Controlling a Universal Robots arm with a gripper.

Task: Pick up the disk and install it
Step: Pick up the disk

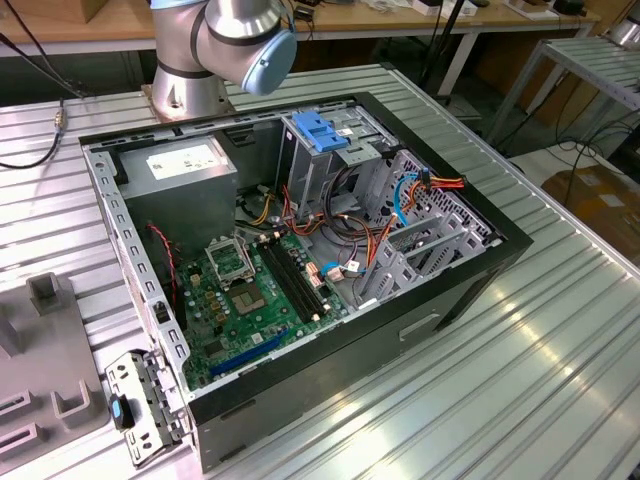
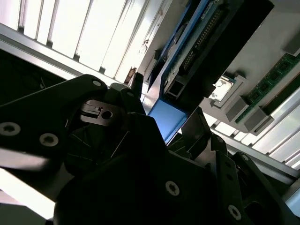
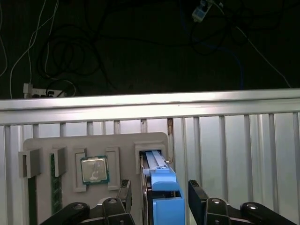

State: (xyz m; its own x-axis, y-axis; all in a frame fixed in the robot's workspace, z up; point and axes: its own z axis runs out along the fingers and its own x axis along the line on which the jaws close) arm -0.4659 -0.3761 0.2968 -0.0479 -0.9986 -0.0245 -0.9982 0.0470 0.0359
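The disk (image 3: pixel 159 185) stands on edge in a slot of a grey holder tray (image 3: pixel 93 143), its blue plastic rail facing the camera. In the first wrist view my gripper (image 3: pixel 160 201) straddles it, one black finger (image 3: pixel 125 197) on each side with a small gap to the disk, so the jaws look open. The second wrist view shows the same disk (image 2: pixel 187 51) edge-on, with its blue rail end (image 2: pixel 166 119) between the dark gripper links. In the exterior view the arm's base joint (image 1: pixel 225 40) sits behind the open computer case (image 1: pixel 300 250).
A processor chip (image 3: pixel 94 169) and memory sticks (image 3: pixel 55 187) lie in other slots of the tray. Inside the case are a grey drive cage with a blue latch (image 1: pixel 320 130), a power-supply box (image 1: pixel 185 165), loose cables and the motherboard (image 1: pixel 250 300). The table is ribbed aluminium.
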